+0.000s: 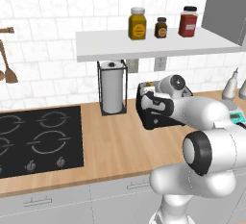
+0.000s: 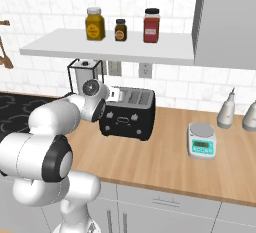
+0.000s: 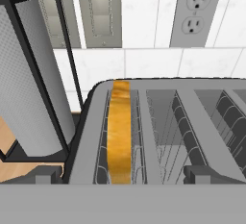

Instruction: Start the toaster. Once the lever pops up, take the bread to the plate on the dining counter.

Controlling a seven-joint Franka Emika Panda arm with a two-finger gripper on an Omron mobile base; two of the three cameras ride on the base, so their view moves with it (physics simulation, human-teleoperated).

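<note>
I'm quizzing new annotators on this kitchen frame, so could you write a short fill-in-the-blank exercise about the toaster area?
1. The golden-brown slice of bread stands in the ____ slot of the black boxy toaster, as the hand view shows it.
2. The white paper towel roll in its black wire holder stands between the toaster and the black ____.
3. The white shelf above the toaster carries ____ jars.
4. The small white kitchen scale rests on the light wood ____.

Missing words: leftmost; hob; three; worktop

The wood table (image 2: 165, 162) carries the black toaster (image 2: 131, 114), a paper-towel holder (image 1: 112, 87), a small scale (image 2: 202, 141) and two pale bottles (image 2: 226, 110), with a black hob (image 1: 38, 139) set in.
</note>
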